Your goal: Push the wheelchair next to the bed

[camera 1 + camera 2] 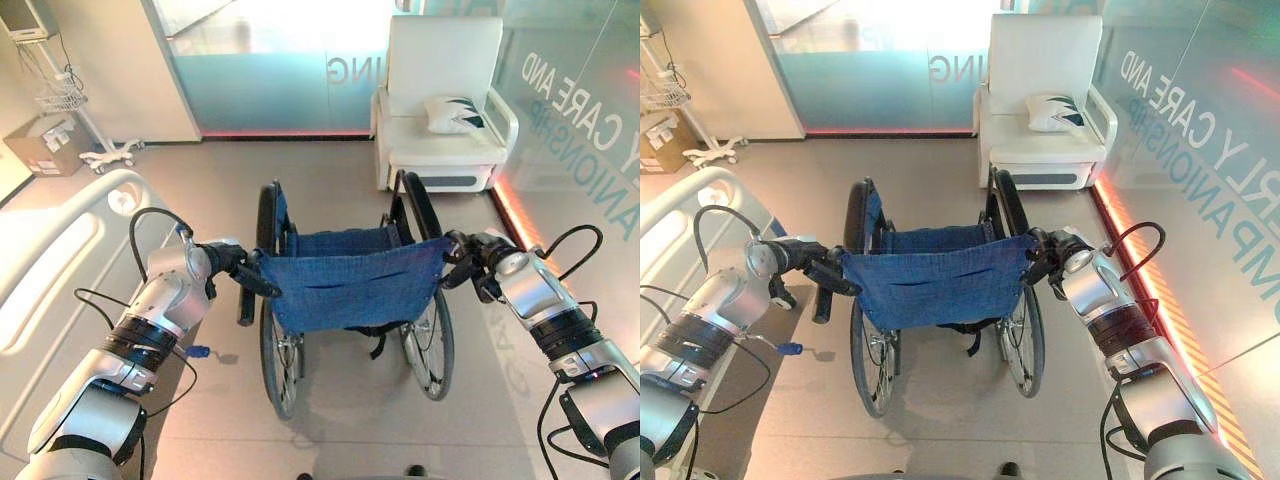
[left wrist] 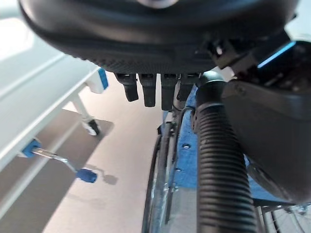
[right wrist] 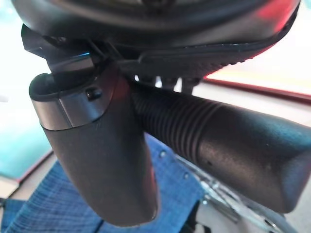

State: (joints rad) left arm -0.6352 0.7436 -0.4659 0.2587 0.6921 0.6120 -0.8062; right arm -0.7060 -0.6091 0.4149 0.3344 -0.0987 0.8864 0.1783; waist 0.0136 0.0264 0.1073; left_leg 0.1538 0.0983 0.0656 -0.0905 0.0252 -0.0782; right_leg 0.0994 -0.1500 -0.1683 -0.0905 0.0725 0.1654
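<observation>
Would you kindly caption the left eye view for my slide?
Both hands, left hand and right hand, are open at the blue wheelchair handles beside the bed.

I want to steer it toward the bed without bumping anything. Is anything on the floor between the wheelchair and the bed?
Nothing visible blocks it. The wheelchair stands just right of the bed, with bare floor between. Only the bed's blue crank handle juts out low on that side. The left hand and right hand are open at the push handles.
</observation>
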